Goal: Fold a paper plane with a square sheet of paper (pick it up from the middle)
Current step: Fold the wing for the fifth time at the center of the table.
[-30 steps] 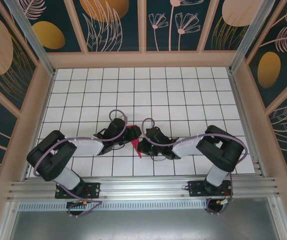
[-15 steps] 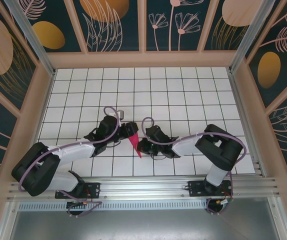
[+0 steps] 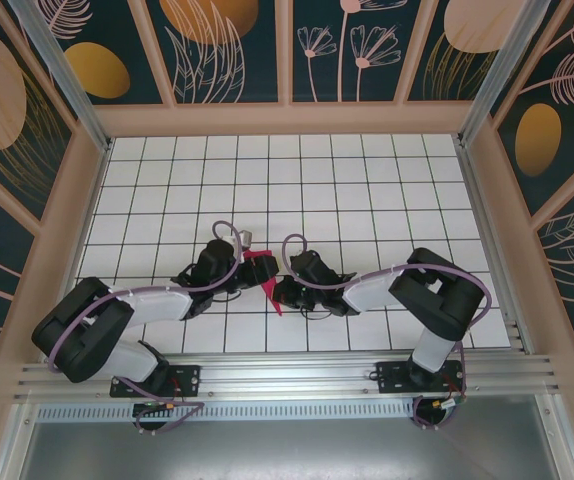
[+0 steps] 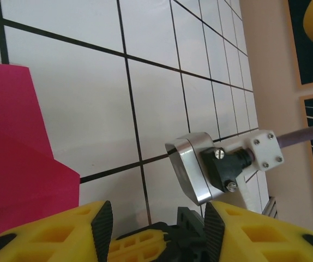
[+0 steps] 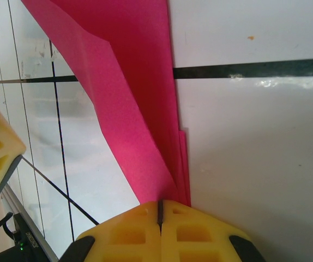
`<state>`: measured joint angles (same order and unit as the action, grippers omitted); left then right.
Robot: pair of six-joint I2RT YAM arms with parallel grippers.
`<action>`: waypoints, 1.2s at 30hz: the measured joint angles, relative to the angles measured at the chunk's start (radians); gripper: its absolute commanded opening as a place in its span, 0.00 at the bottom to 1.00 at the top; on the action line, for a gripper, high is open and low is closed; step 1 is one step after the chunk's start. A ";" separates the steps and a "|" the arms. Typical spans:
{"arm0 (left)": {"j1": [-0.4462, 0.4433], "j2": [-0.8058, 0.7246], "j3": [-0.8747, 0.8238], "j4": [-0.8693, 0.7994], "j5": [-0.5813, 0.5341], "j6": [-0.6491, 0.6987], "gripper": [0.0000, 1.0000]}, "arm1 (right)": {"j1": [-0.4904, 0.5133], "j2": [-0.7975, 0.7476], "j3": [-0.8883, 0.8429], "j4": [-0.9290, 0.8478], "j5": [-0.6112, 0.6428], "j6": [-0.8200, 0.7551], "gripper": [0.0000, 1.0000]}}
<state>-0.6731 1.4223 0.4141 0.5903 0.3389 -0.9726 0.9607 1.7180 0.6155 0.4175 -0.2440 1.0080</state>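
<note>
- Right fingers [image 5: 200,232] stay pressed together, pinching the paper plane [image 5: 129,82] at its folded edge.
- Left fingers [image 4: 47,240] are spread and empty and have pulled back slightly, with the plane just beside them; probably repositioning for the next crease.

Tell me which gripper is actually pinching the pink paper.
The right gripper: its jaws are closed together on the narrow end of the folded paper. The left gripper has its jaws apart, with the paper beside it, not between them.

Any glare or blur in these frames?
Right wrist: glare streak on the black grid line beside the folded pink paper; right pincer slightly soft. Left wrist: left pincer soft up close, tiles sharp. Top external: even light, no harsh shadows.
</note>
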 measured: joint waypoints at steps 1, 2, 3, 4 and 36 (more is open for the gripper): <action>0.000 0.000 -0.004 0.006 0.005 0.000 0.51 | 0.000 0.000 0.000 0.000 0.000 0.000 0.00; 0.000 0.000 -0.008 0.009 0.009 0.000 0.51 | 0.000 0.000 0.000 0.000 0.000 0.000 0.00; 0.000 0.000 -0.011 0.011 0.018 0.000 0.51 | 0.000 0.000 0.000 0.000 0.000 0.000 0.00; 0.000 0.000 -0.014 0.013 0.024 0.000 0.51 | 0.000 0.001 0.000 0.000 0.000 0.000 0.00; 0.000 0.234 0.040 0.098 0.019 -0.005 0.49 | -0.003 0.005 0.011 0.000 -0.011 -0.007 0.00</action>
<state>-0.6731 1.6562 0.4538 0.6880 0.3580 -0.9771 0.9573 1.7229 0.6266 0.4179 -0.2554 1.0008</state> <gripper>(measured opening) 0.490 0.067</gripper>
